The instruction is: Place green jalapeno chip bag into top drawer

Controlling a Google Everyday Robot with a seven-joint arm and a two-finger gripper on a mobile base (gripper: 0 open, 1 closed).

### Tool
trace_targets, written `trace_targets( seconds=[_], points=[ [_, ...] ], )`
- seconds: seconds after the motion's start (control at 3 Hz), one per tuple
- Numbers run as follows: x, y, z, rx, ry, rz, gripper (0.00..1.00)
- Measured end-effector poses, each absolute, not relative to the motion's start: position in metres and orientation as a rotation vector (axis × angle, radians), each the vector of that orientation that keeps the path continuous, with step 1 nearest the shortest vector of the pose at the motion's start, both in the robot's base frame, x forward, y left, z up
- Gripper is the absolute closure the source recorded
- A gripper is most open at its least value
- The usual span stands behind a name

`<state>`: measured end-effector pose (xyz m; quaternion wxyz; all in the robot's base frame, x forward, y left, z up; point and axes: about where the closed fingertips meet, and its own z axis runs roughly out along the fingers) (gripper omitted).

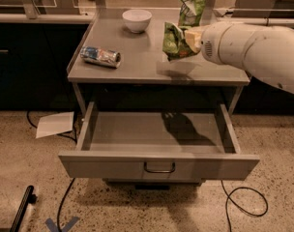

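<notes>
My gripper (pixel 185 38) comes in from the right on a thick white arm and is shut on the green jalapeno chip bag (pixel 172 42). It holds the crumpled bag above the grey table top (pixel 137 66), right of the middle, and the bag's shadow lies on the top beneath it. The top drawer (pixel 152 132) stands pulled out below the table's front edge. It is empty inside, and its flat front panel carries a dark handle (pixel 159 168). The bag is behind and above the drawer opening.
A white bowl (pixel 137 20) stands at the back of the table. A taller upright green bag (pixel 192 3) stands at the back right. A blue-silver crushed can (pixel 101 56) lies at the left. Paper (pixel 55 123) and cables (pixel 241 197) lie on the floor.
</notes>
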<state>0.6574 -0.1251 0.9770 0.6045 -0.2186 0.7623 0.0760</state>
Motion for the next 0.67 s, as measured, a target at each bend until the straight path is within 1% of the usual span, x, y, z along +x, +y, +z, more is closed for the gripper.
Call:
trace_targets(
  seconds=[0.33, 0.67],
  points=[
    [0.657, -0.125, 0.977, -0.506, 1.764, 0.176, 1.00],
    [0.634, -0.121, 0.964, -0.534, 1.783, 0.187, 1.00]
  ],
)
